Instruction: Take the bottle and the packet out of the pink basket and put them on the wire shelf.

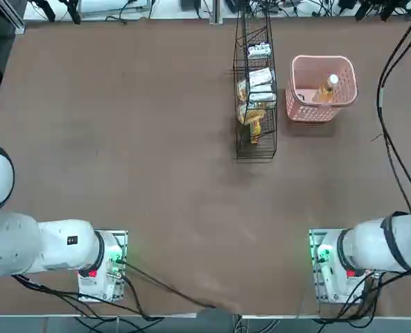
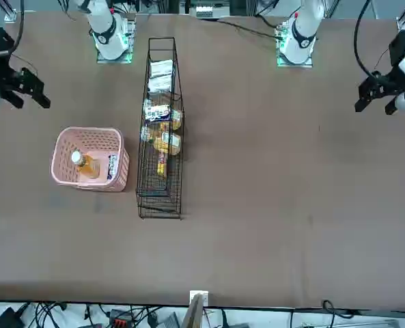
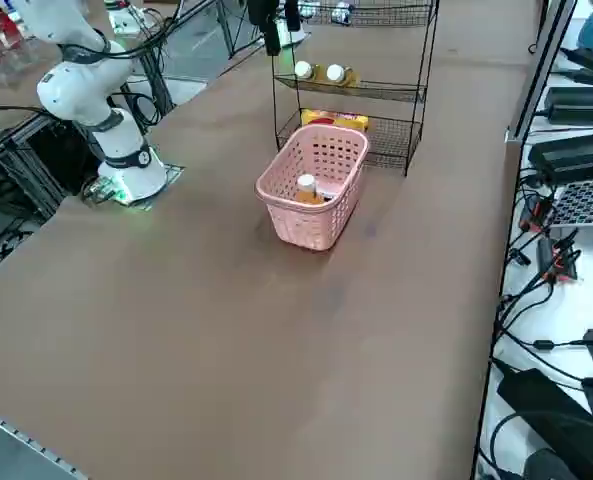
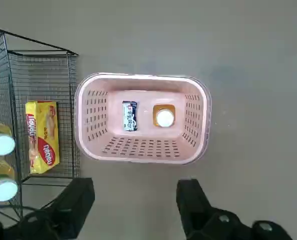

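The pink basket (image 1: 323, 60) (image 2: 60, 147) (image 3: 281, 205) (image 4: 138, 78) stands on the brown table beside the wire shelf (image 1: 255, 139) (image 2: 160, 205) (image 3: 416, 100) (image 4: 38, 75). Inside it the bottle (image 1: 328, 88) (image 2: 85, 164) (image 3: 307, 187) (image 4: 164, 117) stands upright with its white cap up. The packet (image 2: 112, 166) (image 4: 129, 116), white with dark print, lies on the basket floor next to the bottle. My right gripper (image 4: 134, 192) (image 2: 35, 92) hangs high above the basket, pointing down, open and holding nothing.
The shelf's tiers hold a yellow packet (image 4: 42, 135), two white-capped bottles (image 4: 0, 145) and white packets (image 1: 259, 76). Cables (image 3: 546, 250) and equipment run along the table's edge on my right side. The brown tabletop (image 1: 136, 159) stretches wide around basket and shelf.
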